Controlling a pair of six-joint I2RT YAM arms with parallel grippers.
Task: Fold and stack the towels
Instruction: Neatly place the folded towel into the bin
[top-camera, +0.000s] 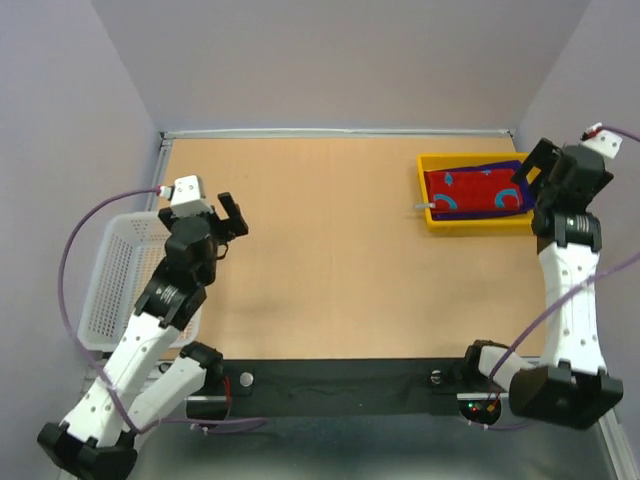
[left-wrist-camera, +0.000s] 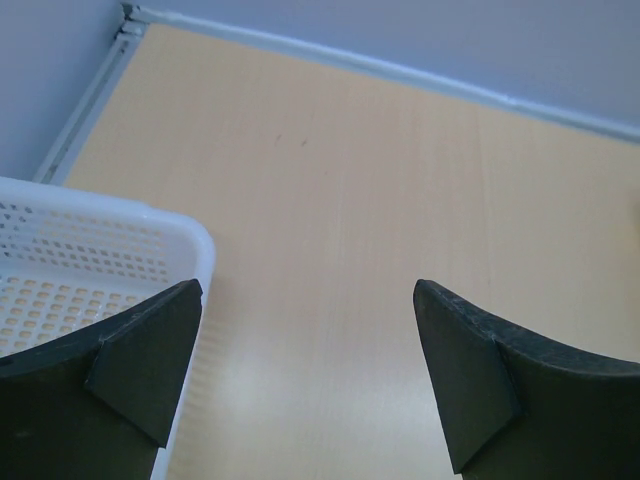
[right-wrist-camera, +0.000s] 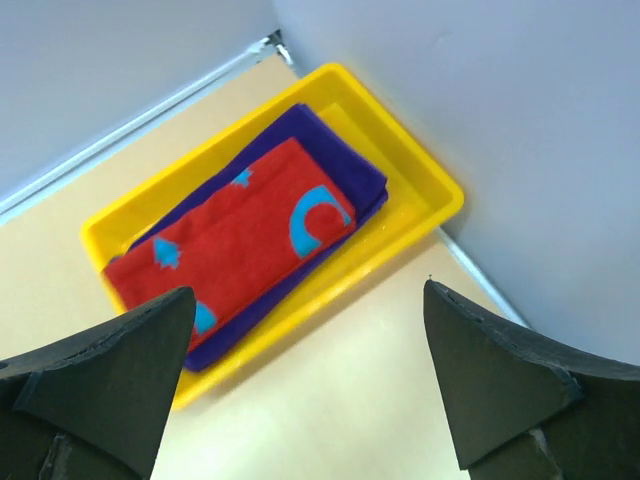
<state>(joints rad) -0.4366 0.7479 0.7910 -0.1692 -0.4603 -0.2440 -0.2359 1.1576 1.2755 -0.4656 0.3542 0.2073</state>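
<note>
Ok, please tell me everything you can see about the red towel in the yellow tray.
The red towel looks like soft cloth, red with light-blue curved and arrow-like marks. It is folded into a flat, neat rectangle and lies lengthwise in the yellow tray, at the far right of the table. It rests on a folded deep purple towel, which shows beyond its edges. It seems to touch only that towel; the open right gripper is clear of it.

White-black arms (top-camera: 140, 350), purple cables (top-camera: 68, 250)
</note>
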